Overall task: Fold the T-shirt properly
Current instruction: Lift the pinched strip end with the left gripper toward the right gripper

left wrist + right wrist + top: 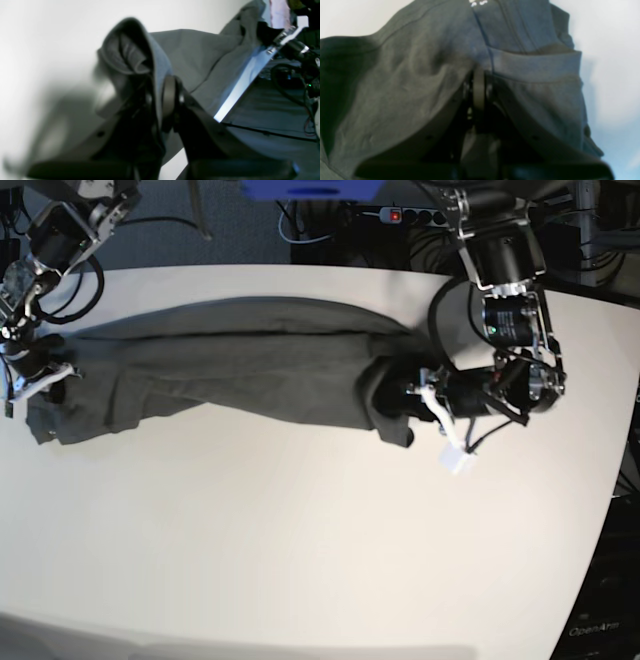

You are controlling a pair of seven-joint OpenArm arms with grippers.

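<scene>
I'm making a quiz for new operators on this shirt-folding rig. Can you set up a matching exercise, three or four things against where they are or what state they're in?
Things:
1. T-shirt
2. Left tool
3. Right tool
4. Power strip

Places or states:
A. Beyond the table's far edge, red light showing
B. Shut on the cloth at the base view's right end
C. Stretched in a long band between both arms
D. Shut on the cloth at the base view's left end

Pairs: 1-C, 2-B, 3-D, 4-A
</scene>
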